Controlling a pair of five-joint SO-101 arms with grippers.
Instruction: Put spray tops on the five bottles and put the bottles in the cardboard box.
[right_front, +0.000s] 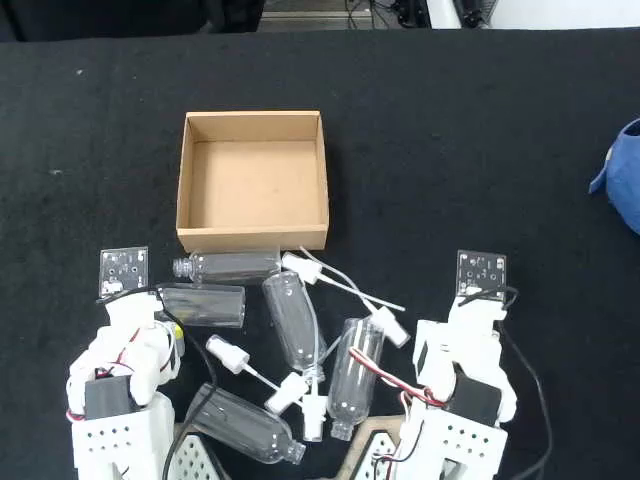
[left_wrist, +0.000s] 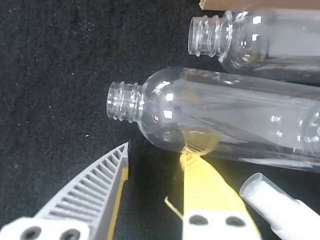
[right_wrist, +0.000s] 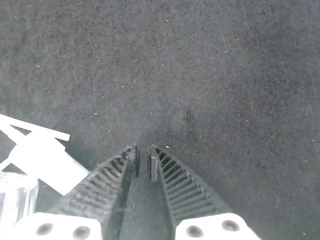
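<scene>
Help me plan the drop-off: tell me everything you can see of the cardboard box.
The cardboard box is brown, square and open-topped, with low plain walls and a bare floor; nothing lies inside. It stands upright on the black table, left of centre. A clear capless bottle lies along its near wall, close enough that contact cannot be judged.

Black table bears cardboard box, bottles, spray tops.

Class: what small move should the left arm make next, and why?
Probably ease the left gripper forward and close on the nearest bottle: the gripper is open right at the bottle's shoulder, and its threaded neck is bare.
</scene>
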